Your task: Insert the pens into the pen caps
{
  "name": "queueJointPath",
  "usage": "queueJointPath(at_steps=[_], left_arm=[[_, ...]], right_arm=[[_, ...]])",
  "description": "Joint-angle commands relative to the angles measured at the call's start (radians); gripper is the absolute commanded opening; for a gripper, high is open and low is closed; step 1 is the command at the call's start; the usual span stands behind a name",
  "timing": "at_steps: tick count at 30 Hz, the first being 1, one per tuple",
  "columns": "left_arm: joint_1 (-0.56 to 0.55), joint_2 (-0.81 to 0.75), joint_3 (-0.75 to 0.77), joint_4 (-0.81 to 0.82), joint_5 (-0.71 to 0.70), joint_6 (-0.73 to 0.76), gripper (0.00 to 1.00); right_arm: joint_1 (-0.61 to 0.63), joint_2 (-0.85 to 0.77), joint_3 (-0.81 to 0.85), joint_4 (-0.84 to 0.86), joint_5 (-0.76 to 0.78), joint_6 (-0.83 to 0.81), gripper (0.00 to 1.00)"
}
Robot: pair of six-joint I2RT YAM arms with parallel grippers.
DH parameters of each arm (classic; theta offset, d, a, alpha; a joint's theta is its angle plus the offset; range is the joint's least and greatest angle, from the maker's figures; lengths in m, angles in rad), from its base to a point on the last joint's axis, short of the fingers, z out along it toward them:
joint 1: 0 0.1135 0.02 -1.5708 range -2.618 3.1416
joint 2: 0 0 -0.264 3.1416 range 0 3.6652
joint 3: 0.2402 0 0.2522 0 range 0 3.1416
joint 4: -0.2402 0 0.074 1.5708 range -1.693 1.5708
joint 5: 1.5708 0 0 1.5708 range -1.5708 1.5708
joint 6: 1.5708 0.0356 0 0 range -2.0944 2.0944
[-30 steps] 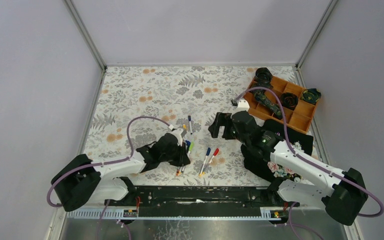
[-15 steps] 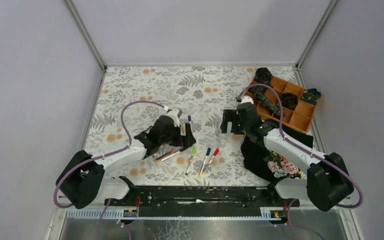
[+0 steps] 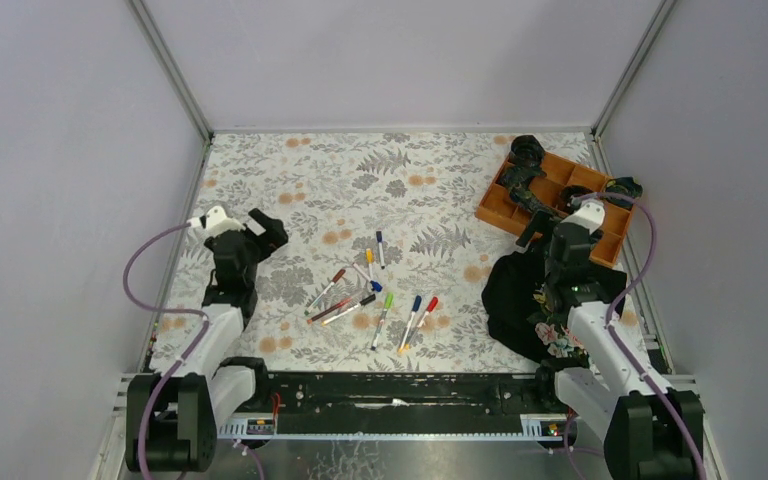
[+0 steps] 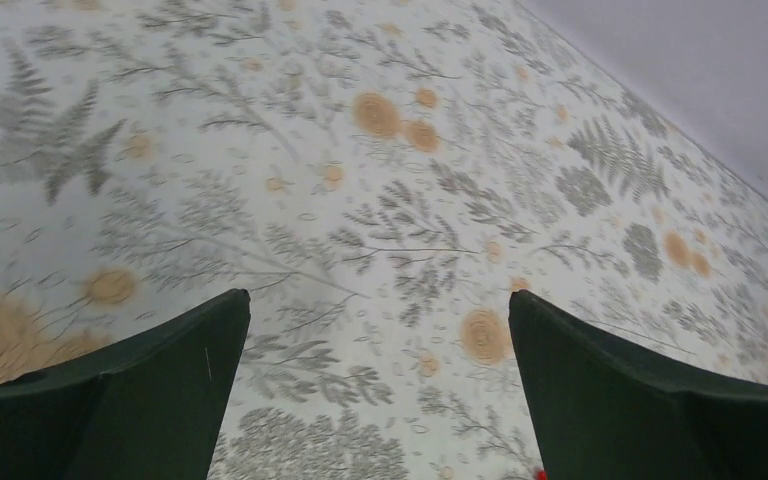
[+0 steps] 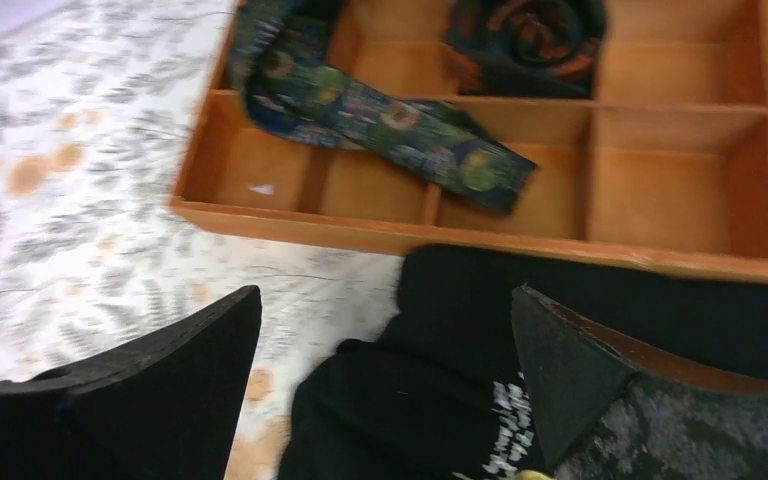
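the left gripper [image 4: 378, 300] stands wide and empty above the floral cover [image 4: 390, 150]. the right gripper [image 5: 385, 295], equally wide, has black fabric [image 5: 460, 340] under its fingers, the orange tray [image 5: 480, 232] just beyond.

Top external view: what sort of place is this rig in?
Probably a lab test cell: plain grey walls box in a floral cloth, with a black mounting rail along the near edge.

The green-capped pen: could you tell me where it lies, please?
In the top view, the green-capped pen lies between the two arms, nearer their bases, just left of the blue-capped pen.
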Motion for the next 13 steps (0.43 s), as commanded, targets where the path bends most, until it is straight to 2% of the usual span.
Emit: queueJointPath(at_steps=[1, 4, 9, 13], left_arm=[[-0.001, -0.095, -0.176, 0.273, -0.295, 0.031, 1.0], [-0.002, -0.121, -0.224, 0.297, -0.367, 0.073, 1.0], [-0.001, -0.042, -0.251, 0.413, -0.376, 0.177, 1.0], [-0.001, 0.031, -0.253, 0.5, -0.407, 0.186, 1.0]], right_arm=[[0.0, -0.043, -0.176, 0.253, 0.249, -0.107, 0.99], [0.0, -0.014, -0.277, 0.385, 0.262, -0.157, 0.99], [0.001, 0.085, -0.376, 0.619, 0.266, -0.183, 0.99], [0.001, 0.135, -0.356, 0.653, 0.247, -0.207, 0.99]])
